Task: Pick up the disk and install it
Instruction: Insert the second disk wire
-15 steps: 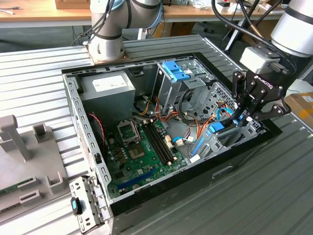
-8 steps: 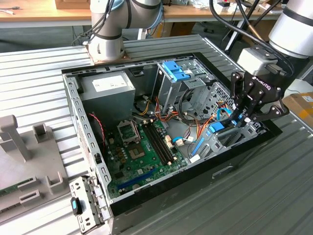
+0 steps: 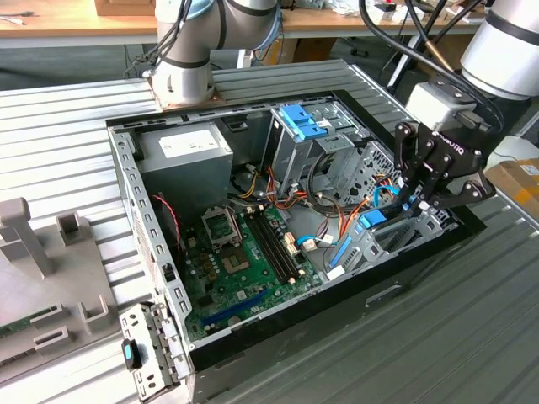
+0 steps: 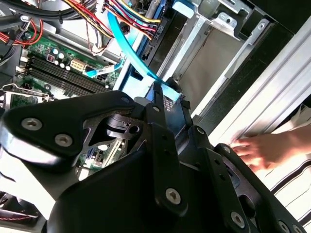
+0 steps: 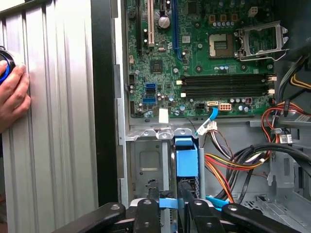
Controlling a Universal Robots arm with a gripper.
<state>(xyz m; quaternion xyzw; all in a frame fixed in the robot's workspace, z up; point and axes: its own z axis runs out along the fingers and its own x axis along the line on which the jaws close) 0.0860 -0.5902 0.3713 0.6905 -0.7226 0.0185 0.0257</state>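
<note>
- The computer case (image 3: 128, 202) lies open on its side on the ribbed metal table (image 3: 67, 118); you can see the green board (image 3: 244, 252) and the big grey power box (image 3: 185, 151) inside.
- The gripper (image 3: 406, 206) is down low at the end of the case on the exterior view's right, right over the metal drive bay (image 5: 146, 165).
- The disk (image 5: 186, 162) is in that bay; in the first wrist view it stands on its edge, so you mostly see its bright blue rail; the blue also shows just beside the gripper in the exterior view (image 3: 373, 220).
- In the first wrist view the gripper (image 5: 167, 204) is right at the near end of the disk, touching it or almost touching it; I cannot tell if it is squeezing the disk or has let go, because the black gripper body hides that spot.
- A bunch of orange, yellow and black wires (image 5: 228, 170) sits just beside the bay; they look close to the disk but not in its way.
- A person's hand (image 5: 12, 94) rests flat on the table outside the case, well apart from the gripper.
- My guess at how far along: the picking up looks done, since the disk is off the table and inside the case; the putting in looks partly done; I cannot tell if the disk is pushed all the way home yet.
</note>
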